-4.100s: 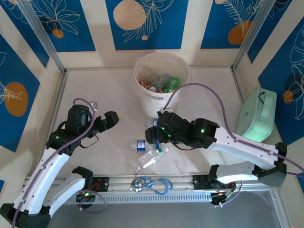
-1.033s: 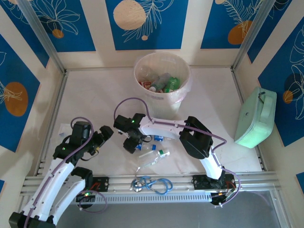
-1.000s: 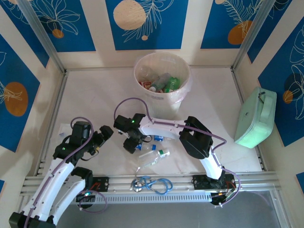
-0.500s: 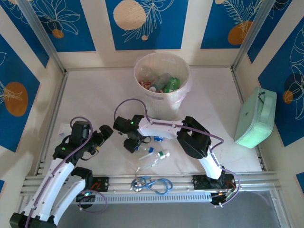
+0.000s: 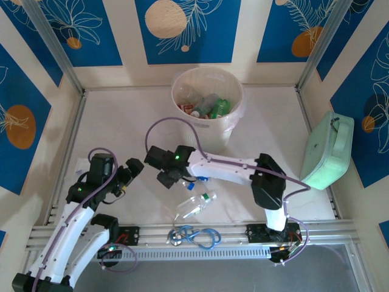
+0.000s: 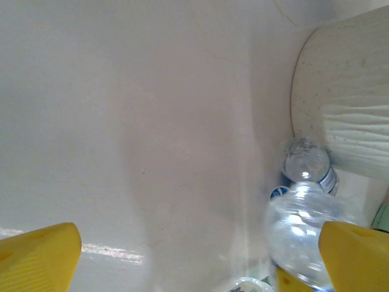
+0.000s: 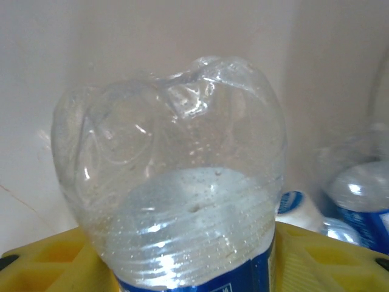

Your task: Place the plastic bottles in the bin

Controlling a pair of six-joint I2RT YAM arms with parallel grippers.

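A white bench [image 5: 121, 128] sits boxed in by cream walls [image 5: 129, 36] hung with blue leaf-pattern panels [image 5: 79, 24]. Left of the bench's middle, a clear plastic bottle with a blue label [image 7: 176, 182] is pinched between the yellow fingers of the right tool [image 7: 194, 267], its dented base toward the wrist camera. The pads press on both sides near the label, a hold that looks meant for lifting it clear.

Just beside it lies a second blue-labelled bottle [image 5: 200, 179]. Nearer the front edge lies a clear bottle with a greenish cap [image 5: 196, 204]. Both are loose on the bench.

The bin [image 5: 200, 131], a tall cream ribbed basket, stands at the middle of the far edge, already holding clear, green and red bottles [image 5: 209, 104].

The right arm [image 5: 231, 167] stretches across from the near right corner to reach this cluster. The left tool [image 6: 194, 255] hovers low toward the left edge, fingers spread wide with nothing between them. It faces the same bottles, probably placed for the next pick.

A mint-green case [image 5: 328, 149] leans at the right edge. A blue cable loop [image 5: 197, 236] lies on the front rail.
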